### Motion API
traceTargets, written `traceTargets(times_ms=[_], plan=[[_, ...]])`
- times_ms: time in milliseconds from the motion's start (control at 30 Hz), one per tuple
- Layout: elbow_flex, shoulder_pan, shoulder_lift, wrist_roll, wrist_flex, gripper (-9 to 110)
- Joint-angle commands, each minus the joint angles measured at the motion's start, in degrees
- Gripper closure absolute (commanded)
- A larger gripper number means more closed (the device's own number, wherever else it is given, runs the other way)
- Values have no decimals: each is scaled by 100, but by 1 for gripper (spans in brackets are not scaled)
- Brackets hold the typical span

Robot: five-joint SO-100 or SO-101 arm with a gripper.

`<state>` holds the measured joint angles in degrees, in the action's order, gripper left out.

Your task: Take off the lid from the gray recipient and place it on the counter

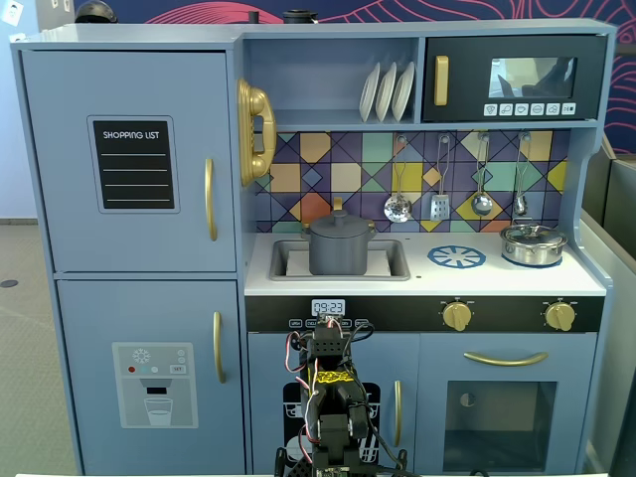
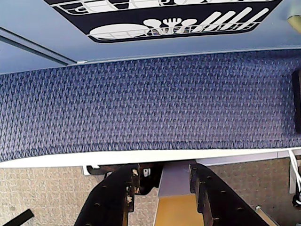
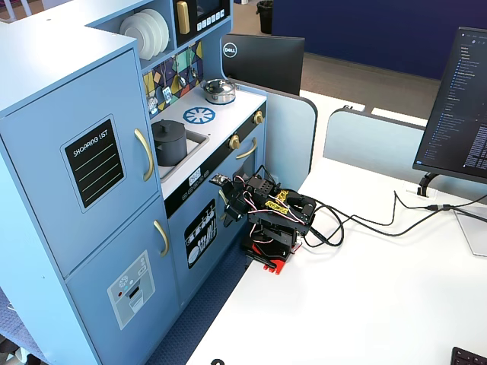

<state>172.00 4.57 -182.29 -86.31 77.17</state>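
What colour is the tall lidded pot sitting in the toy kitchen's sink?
Matte dark gray pot, lid included; clearest in a fixed view.

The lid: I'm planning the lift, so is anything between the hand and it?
The hand is folded low before the cabinet. The counter edge lies between it and the lid, which sits on the gray recipient in the sink; above, nothing visible blocks.

Facing the toy kitchen (image 1: 328,248) head-on from behind the arm (image 1: 331,397) in one fixed view. From high on the left, angled down across kitchen (image 3: 114,190), arm (image 3: 270,217) and desk (image 3: 365,296), in the other. Wrist view close above blue carpet (image 2: 150,103), near the kitchen's base.
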Motion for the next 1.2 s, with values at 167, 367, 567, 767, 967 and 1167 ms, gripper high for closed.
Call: traceTargets(times_ms=[167,367,567,767,967,1167], plan=[[0,-1072,18,-193,1055,101],[0,-1072,18,-176,1011,101],[-1248,-914,44,0,-387,101],[-3182,-765,853,-519,-3182,101],[-4351,-642,2048,-668,-5124,96],[-4649,-738,2707,-536,-5854,85]])
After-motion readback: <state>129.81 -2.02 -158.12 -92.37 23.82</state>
